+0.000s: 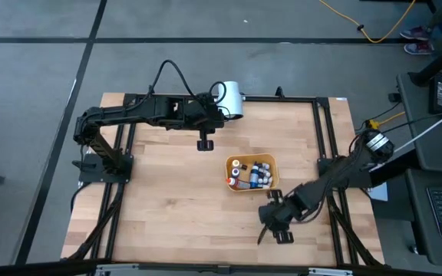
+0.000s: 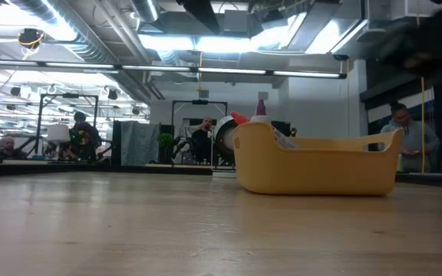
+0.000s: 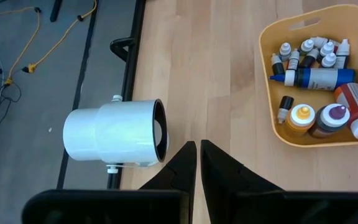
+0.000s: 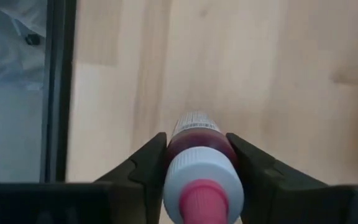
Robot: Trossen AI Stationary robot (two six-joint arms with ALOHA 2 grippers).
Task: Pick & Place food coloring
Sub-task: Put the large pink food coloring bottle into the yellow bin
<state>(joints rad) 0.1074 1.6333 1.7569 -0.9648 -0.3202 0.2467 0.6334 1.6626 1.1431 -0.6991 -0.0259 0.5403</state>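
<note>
Right gripper, at five o'clock of the yellow tray, jaws clenched on a red food coloring bottle; left gripper jaws closed, empty, beside the white cylinder

Bare wooden table open left of the yellow tray, white cylinder blocking the far edge.

A pale wooden worktop framed by black rails. A yellow tray sits right of centre, bottles heaped inside it. A big white cylinder lies on its side at the far edge, near the middle.
</note>
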